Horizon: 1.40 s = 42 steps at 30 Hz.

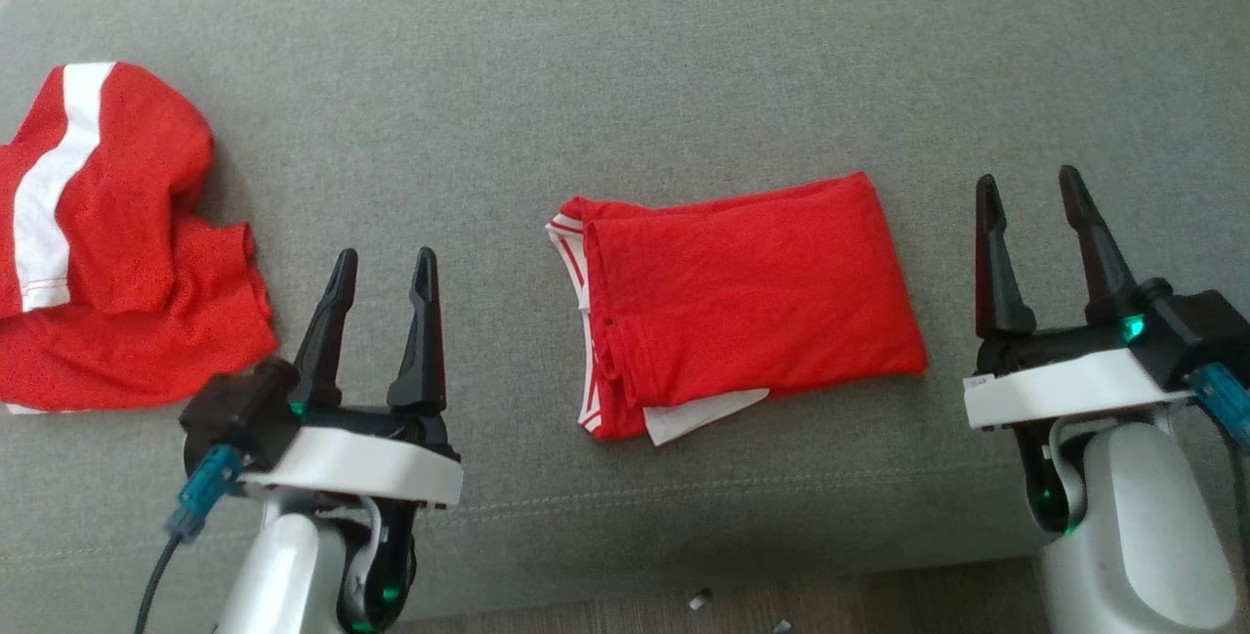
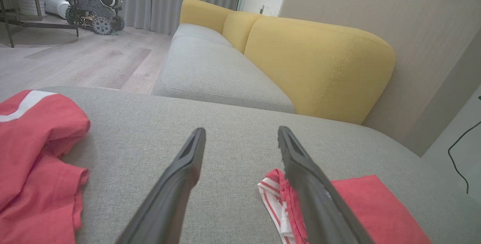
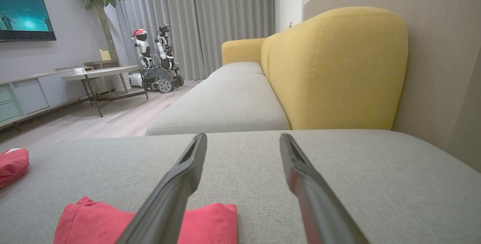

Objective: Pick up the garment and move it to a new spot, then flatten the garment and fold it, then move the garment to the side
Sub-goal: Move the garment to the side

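The folded garment (image 1: 752,297) lies in the middle of the grey sofa seat (image 1: 625,58), between our two pincers. The left pincer (image 1: 386,255) and the right pincer (image 1: 1027,177) both stand apart and hold nothing. To move it aside, we should probably grip all layers at both ends, so that the folds do not open.
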Available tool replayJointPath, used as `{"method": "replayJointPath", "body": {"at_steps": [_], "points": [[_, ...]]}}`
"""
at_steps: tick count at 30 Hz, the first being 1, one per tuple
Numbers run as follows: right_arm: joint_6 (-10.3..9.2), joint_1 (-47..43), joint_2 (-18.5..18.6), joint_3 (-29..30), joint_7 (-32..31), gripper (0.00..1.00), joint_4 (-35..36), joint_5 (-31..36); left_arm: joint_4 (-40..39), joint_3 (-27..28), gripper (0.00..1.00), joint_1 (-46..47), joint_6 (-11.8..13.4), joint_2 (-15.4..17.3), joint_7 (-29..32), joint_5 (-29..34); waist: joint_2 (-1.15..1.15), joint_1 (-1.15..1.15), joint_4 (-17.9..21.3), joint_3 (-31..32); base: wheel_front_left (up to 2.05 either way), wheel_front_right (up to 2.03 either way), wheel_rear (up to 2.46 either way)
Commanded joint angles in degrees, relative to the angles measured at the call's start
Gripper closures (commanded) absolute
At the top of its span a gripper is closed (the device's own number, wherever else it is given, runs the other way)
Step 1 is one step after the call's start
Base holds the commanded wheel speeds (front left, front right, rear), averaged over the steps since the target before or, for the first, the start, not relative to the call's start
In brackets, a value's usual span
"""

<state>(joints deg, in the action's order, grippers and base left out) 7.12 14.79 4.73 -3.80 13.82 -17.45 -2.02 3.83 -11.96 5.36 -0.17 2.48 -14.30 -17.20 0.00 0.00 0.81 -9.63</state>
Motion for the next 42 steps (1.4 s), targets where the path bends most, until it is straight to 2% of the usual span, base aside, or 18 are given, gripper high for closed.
{"method": "replayJointPath", "body": {"at_steps": [1, 17, 28, 29, 30, 36, 42], "points": [[0.36, 0.5, -0.4, -1.0, 0.2, 0.00, 1.6, 0.5, -2.1, 2.0, 0.00, 1.8, 0.2, 0.4, -0.7, 0.8, 0.00, 0.00, 0.0, 0.0, 0.00, 0.00, 0.00], [0.36, 6.6, -1.3, 0.5, -7.0, 0.00, -12.2, -3.4, -1.6, -0.2, 0.00, 4.7, 0.0, 0.4, -0.7, 1.0, 0.00, 0.00, -2.5, -6.0, 0.00, 0.00, 0.00], [0.36, 10.2, -0.9, -1.7, -7.2, 0.00, -20.3, -5.5, -1.5, -0.3, 0.00, 6.8, -0.1, 0.4, -0.7, 1.1, 0.00, 0.00, -4.4, -8.6, 0.00, 0.00, 0.00], [0.36, 10.3, -0.8, -1.9, -7.3, 0.07, -21.0, -5.7, -1.5, -0.4, 0.00, 6.9, -0.1, 0.4, -0.7, 1.1, 0.00, 0.00, -4.5, -8.7, 0.00, 0.00, 0.00], [0.36, 10.5, -0.6, -2.1, -7.2, 0.98, -21.5, -5.8, -1.4, -0.4, 0.00, 6.9, -0.1, 0.4, -0.7, 1.1, 0.00, 0.00, -4.6, -8.7, 0.00, 0.00, 0.00], [0.36, 11.9, 0.8, -3.9, -5.8, 1.00, -23.1, -4.9, -1.4, -0.3, 0.00, 7.3, 0.1, 0.4, -0.7, 1.1, 0.00, 0.00, -4.5, -8.6, 0.00, 0.00, 0.00], [0.36, 16.1, 3.7, -5.3, -2.7, 1.00, -21.3, -2.7, -1.5, 0.4, 0.00, 7.3, -0.1, 0.4, -0.7, 1.8, 0.00, 0.00, -3.1, -8.5, 0.00, 0.00, 0.00]]}}
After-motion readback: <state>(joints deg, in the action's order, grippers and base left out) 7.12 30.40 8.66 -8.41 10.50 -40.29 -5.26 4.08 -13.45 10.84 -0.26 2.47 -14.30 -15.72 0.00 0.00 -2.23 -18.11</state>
